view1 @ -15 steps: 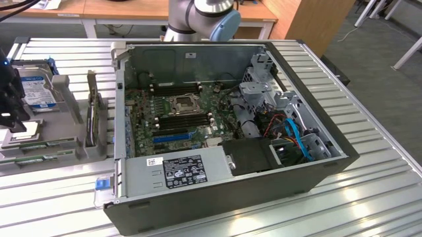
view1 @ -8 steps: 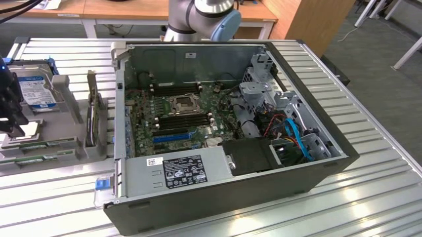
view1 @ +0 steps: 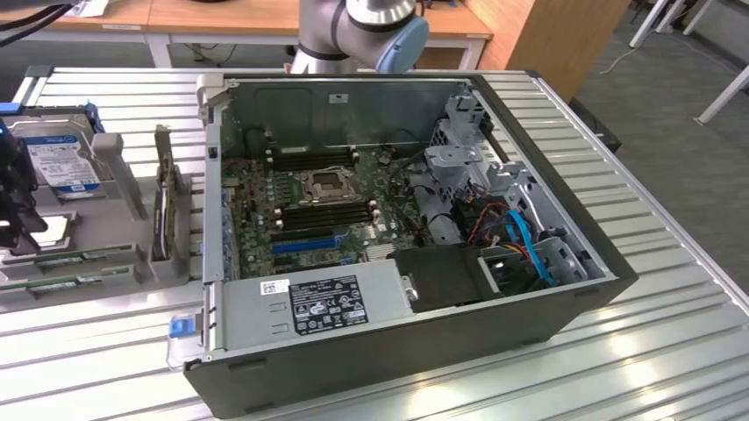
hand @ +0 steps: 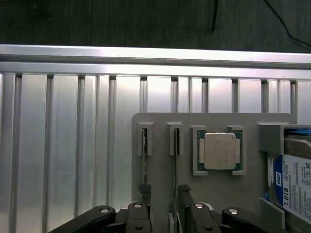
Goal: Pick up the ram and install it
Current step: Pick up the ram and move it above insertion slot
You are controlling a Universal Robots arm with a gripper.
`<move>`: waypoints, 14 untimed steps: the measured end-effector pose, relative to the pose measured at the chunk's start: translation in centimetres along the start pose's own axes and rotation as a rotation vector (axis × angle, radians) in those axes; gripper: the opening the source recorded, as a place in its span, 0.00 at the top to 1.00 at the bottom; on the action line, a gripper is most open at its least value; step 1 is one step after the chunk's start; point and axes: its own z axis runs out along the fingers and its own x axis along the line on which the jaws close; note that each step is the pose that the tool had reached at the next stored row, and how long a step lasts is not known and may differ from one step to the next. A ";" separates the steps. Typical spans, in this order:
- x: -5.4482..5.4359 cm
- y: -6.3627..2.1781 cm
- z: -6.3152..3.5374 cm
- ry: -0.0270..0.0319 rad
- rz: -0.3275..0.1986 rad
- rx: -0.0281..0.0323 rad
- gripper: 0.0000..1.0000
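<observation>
My pincer (hand: 163, 196) is open, jaws spread wide. The long, thin green circuit-board ram stick (hand: 175, 162) stands edge-on in the flat grey plastic holder (hand: 160, 126), between my fingertips, at the exterior view's left.

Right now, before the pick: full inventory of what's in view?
ram sticks: two, green, on edge in tray slots, side by side
processor chip: one, silver, tray pocket beside the ram sticks
hard drive: one, blue-white label, standing in tray
tray: one, grey, exterior view's left
PC case: one, black, open, mid-table
motherboard: one, green, inside case
table: one, aluminium slats
arm: one, grey-blue, behind case
gripper: one, black, open, over the ram sticks
</observation>
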 end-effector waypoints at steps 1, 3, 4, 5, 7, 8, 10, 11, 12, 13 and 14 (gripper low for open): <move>0.2 0.00 -0.01 0.0000 0.000 0.0000 0.65; 0.6 0.00 -0.01 0.0000 0.000 0.0001 0.65; 0.7 0.00 -0.02 0.0000 0.000 0.0000 0.65; 0.9 0.00 -0.02 0.0000 0.000 0.0000 0.65; 1.1 0.00 -0.03 0.0000 0.000 0.0000 0.65; 1.2 0.00 -0.03 0.0000 0.000 0.0000 0.65; 1.2 0.00 -0.03 0.0000 0.000 0.0000 0.65; 1.2 0.00 -0.03 -0.0001 0.000 0.0000 0.65; 1.2 -0.01 -0.03 0.0000 0.000 0.0000 0.65; 1.2 0.00 -0.03 0.0000 0.000 0.0000 0.65; 1.3 0.00 -0.02 0.0000 0.000 0.0000 0.65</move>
